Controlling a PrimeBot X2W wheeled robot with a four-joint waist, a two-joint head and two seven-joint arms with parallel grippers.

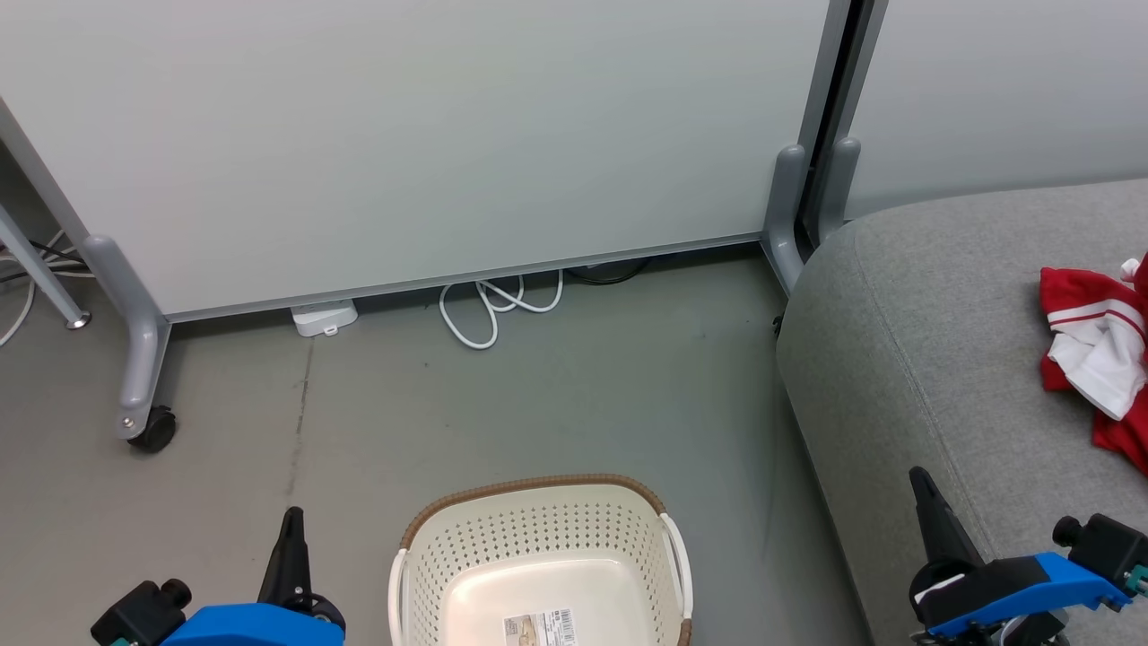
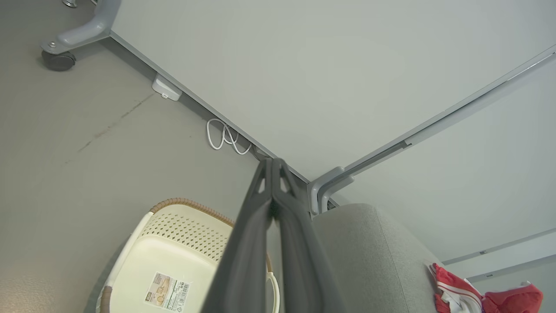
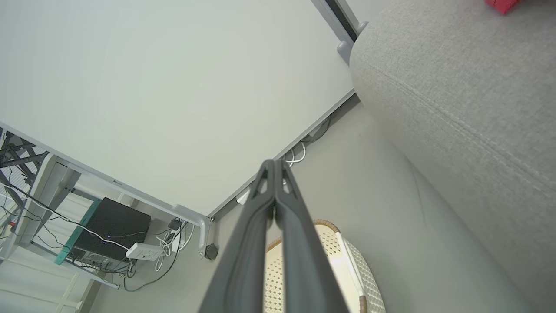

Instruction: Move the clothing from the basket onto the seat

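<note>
- Nearest, the left jaws and right jaws hang low either side of the basket [image 1: 529, 486]. Each pair is pressed together on nothing, probably because nothing is left to grab.
- The basket stands on the floor [image 1: 556, 404]. What shows of its inside is bare down to the sticker [image 1: 538, 625].
- To its right, the seat [image 1: 942, 341] carries the clothing [image 1: 1090, 345], crumpled well apart from the basket, so the task looks done.
- Beyond stands a wheeled partition [image 1: 448, 135], a white cable [image 1: 489, 309] looped at its foot.

the basket [image 1: 529, 538] is smooth, perforated cream plastic with a brown woven-look rim; the seat [image 1: 933, 323] is matt, coarse grey cloth; the clothing [image 1: 1090, 345] is soft red-and-white fabric; the floor [image 1: 556, 404] is matt, scuffed.
</note>
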